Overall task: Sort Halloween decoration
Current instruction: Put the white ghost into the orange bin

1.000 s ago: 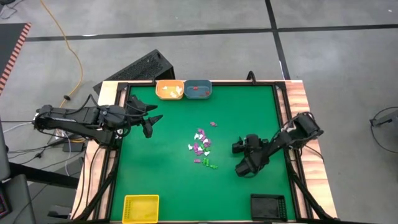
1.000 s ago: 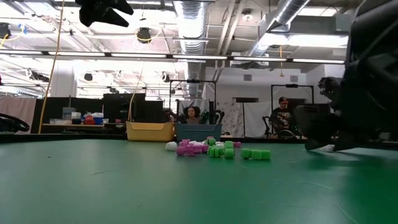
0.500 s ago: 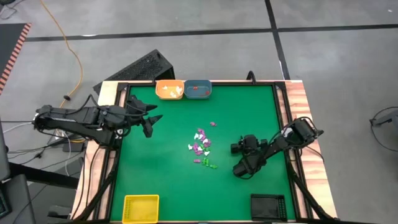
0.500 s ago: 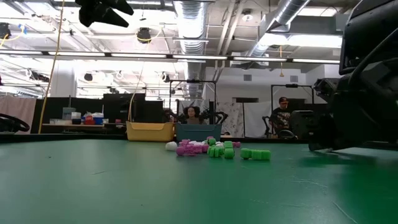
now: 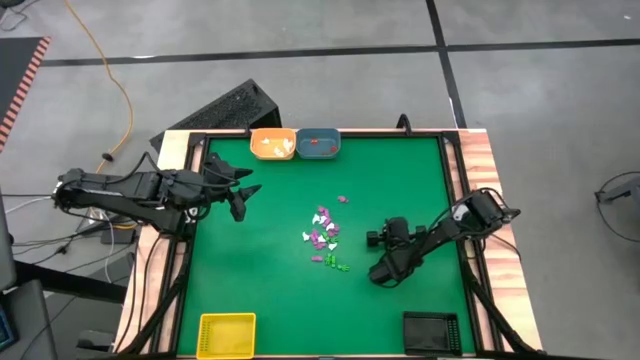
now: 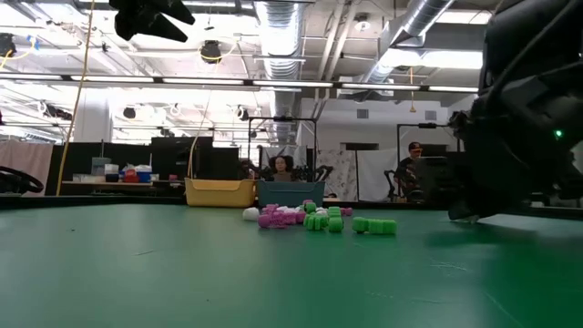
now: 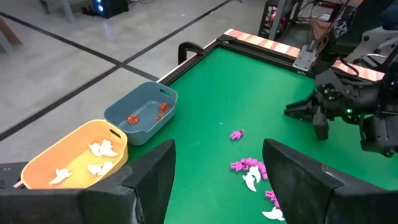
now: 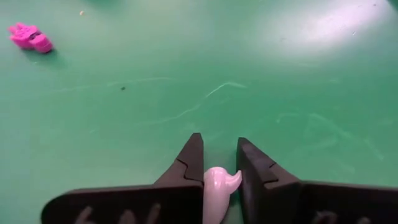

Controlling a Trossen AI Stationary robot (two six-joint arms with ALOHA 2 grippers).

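A pile of tiny white, purple and green trinkets (image 5: 325, 240) lies mid-table and also shows in the low view (image 6: 310, 219). One purple piece (image 5: 342, 198) lies apart, farther back. My right gripper (image 5: 380, 268) is low over the table, right of the pile, shut on a white trinket (image 8: 216, 186). My left gripper (image 5: 240, 195) is open and empty, high above the table's left side (image 6: 150, 16), and its wrist view (image 7: 217, 162) looks down on the trays and pile. My right gripper pinches the white trinket between its two fingers, at their free ends. The trinket's curved tip (image 8: 231, 179) lies between the fingers. The fingers slant down toward the green table. I cannot tell whether the trinket touches the table.
An orange tray (image 5: 258, 135) with white pieces and a blue tray (image 5: 318, 133) with orange-red pieces stand at the far edge. A yellow tray (image 5: 227, 333) and a black tray (image 5: 432, 330) stand at the near edge. People sit in the room behind (image 6: 414, 173).
My right gripper has moved a little toward the table's left edge, nearer the pile, staying low over the table.
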